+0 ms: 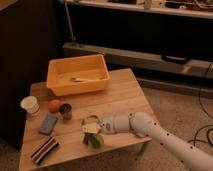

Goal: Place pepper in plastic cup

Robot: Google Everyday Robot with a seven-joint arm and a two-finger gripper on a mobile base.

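Camera view looks down at a wooden table [120,95] in a dim room. A white robot arm [150,129] reaches in from the lower right and lies low over the table's front edge, pointing left. Its gripper [91,127] sits near the front middle of the table, just above the plastic cup [96,141]. Whether the jaws are open or closed cannot be told; the fingertips blend into a pale blur.

That lime-green cup stands at the front edge of the table, right under the gripper's tip. A dark green shape, which looks like the pepper [87,138], sits at the cup's left rim; whether it is inside the cup, resting on it, or held cannot be told.

At the back left of the table stands a yellow bin [56,82] with a pale item lying inside. Left of the gripper stands a dark metal cup [65,111], with an orange fruit [54,105] touching or just beside it. Farther left is a white paper cup [30,105]. A blue-grey sponge [48,124] lies in front of the fruit, and a dark striped packet [44,149] lies near the front left corner.
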